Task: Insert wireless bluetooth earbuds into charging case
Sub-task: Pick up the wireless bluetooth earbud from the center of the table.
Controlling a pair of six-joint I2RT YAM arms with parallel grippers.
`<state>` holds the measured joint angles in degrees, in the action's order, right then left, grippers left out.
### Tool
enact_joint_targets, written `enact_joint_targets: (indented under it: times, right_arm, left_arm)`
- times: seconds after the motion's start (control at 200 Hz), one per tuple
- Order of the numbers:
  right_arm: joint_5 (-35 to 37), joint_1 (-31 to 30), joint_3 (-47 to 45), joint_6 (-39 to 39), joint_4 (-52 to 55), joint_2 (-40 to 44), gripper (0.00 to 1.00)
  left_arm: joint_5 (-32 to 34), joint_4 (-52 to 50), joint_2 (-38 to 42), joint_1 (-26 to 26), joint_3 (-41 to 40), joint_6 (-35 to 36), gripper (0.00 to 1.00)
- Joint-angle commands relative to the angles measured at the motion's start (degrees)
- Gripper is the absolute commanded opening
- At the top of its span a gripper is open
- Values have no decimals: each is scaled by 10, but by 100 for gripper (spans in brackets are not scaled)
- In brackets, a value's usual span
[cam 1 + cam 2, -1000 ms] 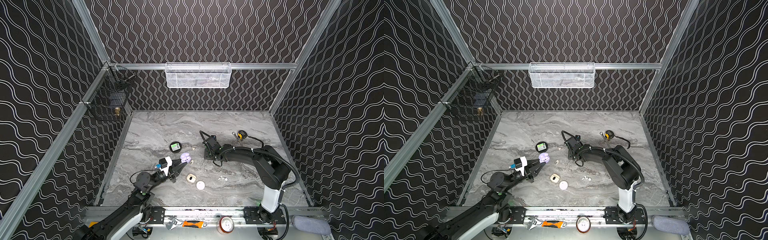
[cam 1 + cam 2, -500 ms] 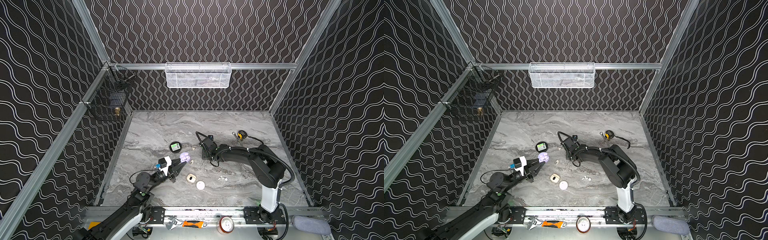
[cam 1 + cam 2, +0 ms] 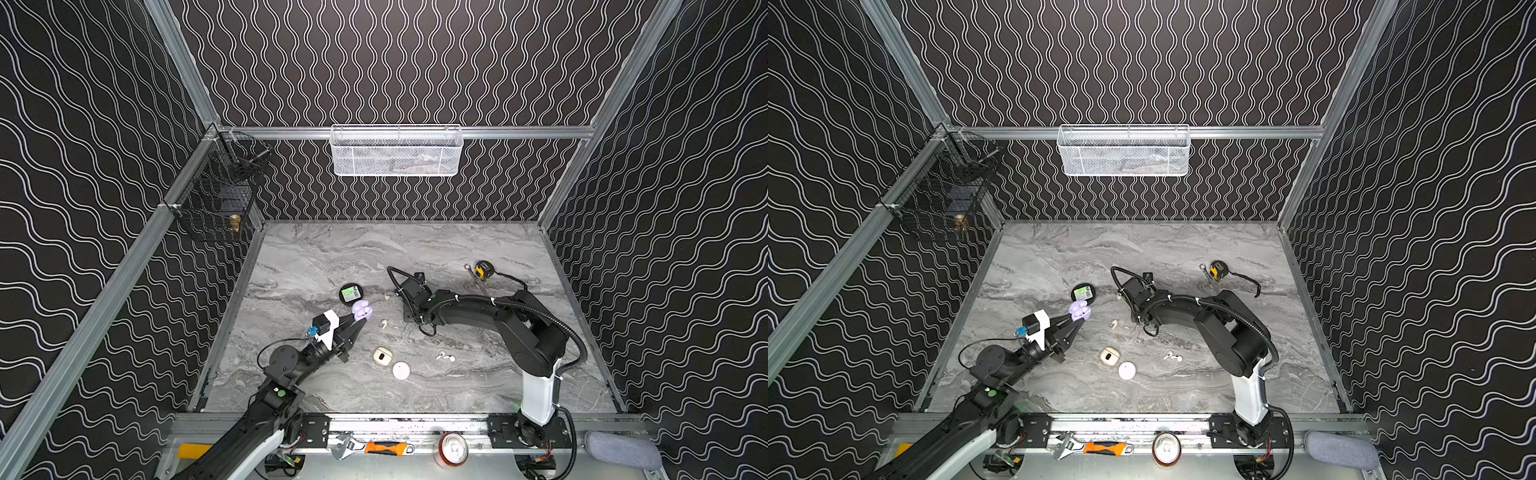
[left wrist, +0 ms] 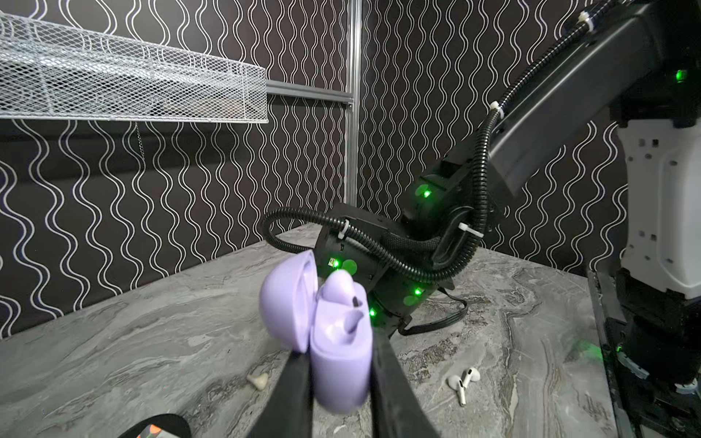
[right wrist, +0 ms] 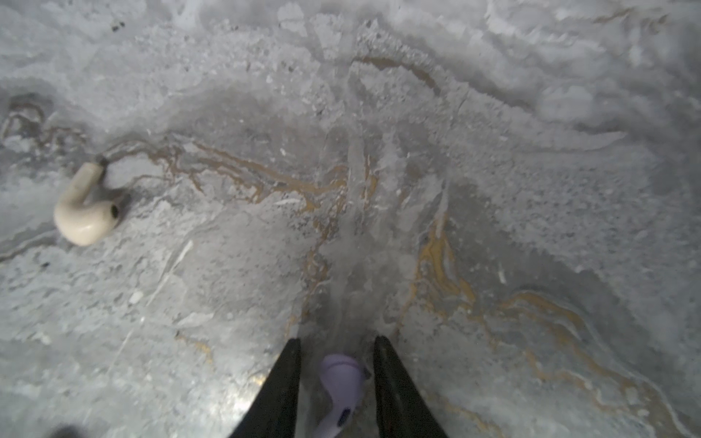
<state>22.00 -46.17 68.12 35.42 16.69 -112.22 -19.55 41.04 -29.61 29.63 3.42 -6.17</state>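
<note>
End effector L (image 4: 338, 356) pinches lilac case (image 4: 326, 322).

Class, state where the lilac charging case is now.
In a top view, the lilac charging case is clamped, lid open, in the left tool, left of centre beside the round black tin.

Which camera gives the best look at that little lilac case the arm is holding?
The left wrist view: the lilac case sits close up, lid open, one bud seated inside, pinched by the left gripper. Both top views show only a small lilac blob. The right wrist view misses it.
</note>
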Motion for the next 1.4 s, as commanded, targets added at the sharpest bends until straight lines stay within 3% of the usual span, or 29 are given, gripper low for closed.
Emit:
enact_joint_targets:
  times: [0.0, 0.285, 0.44, 0.556, 0.861, 0.931, 1.011, 1.396]
  right_arm:
    - [-5, -2, 5, 9, 26, -11, 32]
    - [-3, -9, 10, 11, 27, -15, 25]
    - [18, -13, 6, 16, 30, -10, 37]
    - [20, -15, 3, 17, 30, -9, 37]
    - [16, -19, 2, 17, 23, -14, 23]
    - [17, -20, 2, 18, 25, -13, 24]
    - [21, -23, -2, 19, 26, -8, 34]
    - [10, -27, -26, 16, 7, 13, 33]
  left_arm:
    - [4, 4, -6, 0, 7, 4, 0]
    - [7, -6, -1, 1, 9, 7, 0]
    - [9, -9, -1, 1, 9, 8, 0]
    - [7, -4, -7, 1, 9, 7, 0]
    - [10, -8, -3, 1, 9, 8, 0]
    - [10, -7, -4, 0, 10, 9, 0]
    - [9, -7, -5, 0, 11, 9, 0]
    - [9, -9, -11, 1, 13, 10, 0]
